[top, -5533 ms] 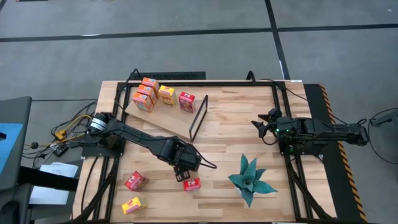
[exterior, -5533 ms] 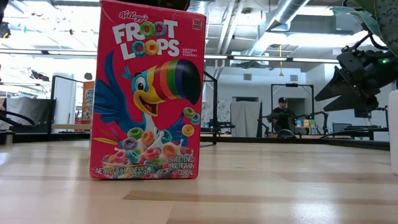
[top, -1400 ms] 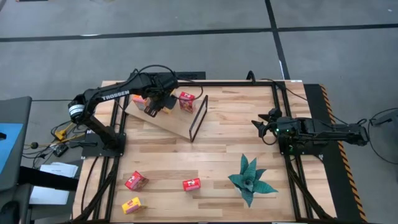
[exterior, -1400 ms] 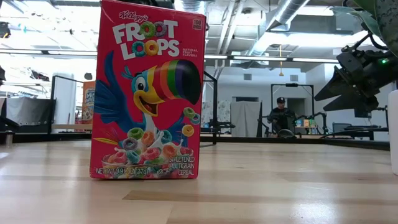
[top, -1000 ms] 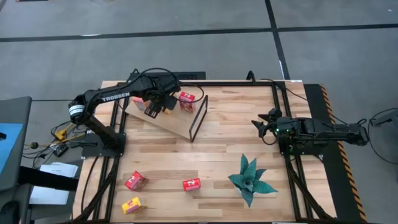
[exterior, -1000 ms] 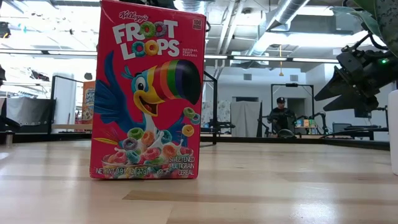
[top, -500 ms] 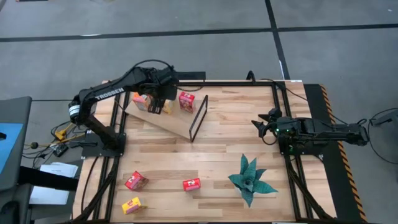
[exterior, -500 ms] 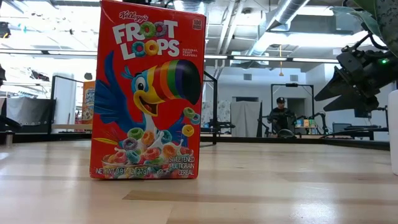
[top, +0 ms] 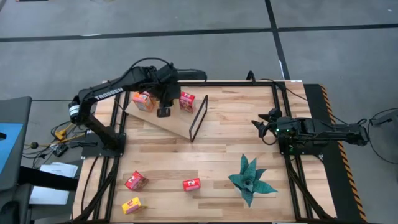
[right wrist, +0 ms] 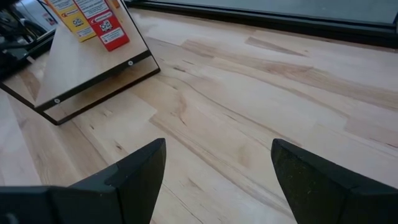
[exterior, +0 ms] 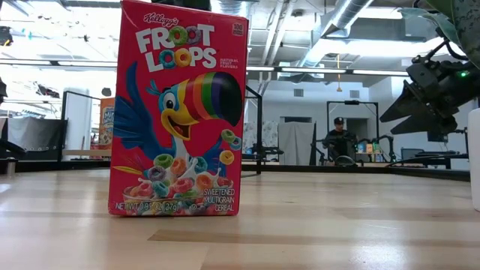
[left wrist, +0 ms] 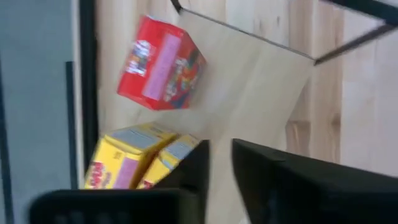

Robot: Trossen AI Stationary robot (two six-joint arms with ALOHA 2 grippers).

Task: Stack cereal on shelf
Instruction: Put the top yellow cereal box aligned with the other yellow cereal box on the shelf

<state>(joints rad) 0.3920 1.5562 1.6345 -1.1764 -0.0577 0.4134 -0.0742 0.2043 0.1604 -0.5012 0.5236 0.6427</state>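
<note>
Red, orange cereal boxes (top: 186, 101) on tan shelf (top: 177, 121); three (top: 191, 184) on table.

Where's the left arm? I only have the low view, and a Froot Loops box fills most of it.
Observer: The left pincer hangs over the shelf, at the table's far left corner.
Operator: How many boxes are off the shelf?
Observer: Three on the near tabletop: the left red box, the middle red box and the yellow box.
Operator: Right arm?
Observer: The right pincer waits at the table's right side, open and empty.
</note>
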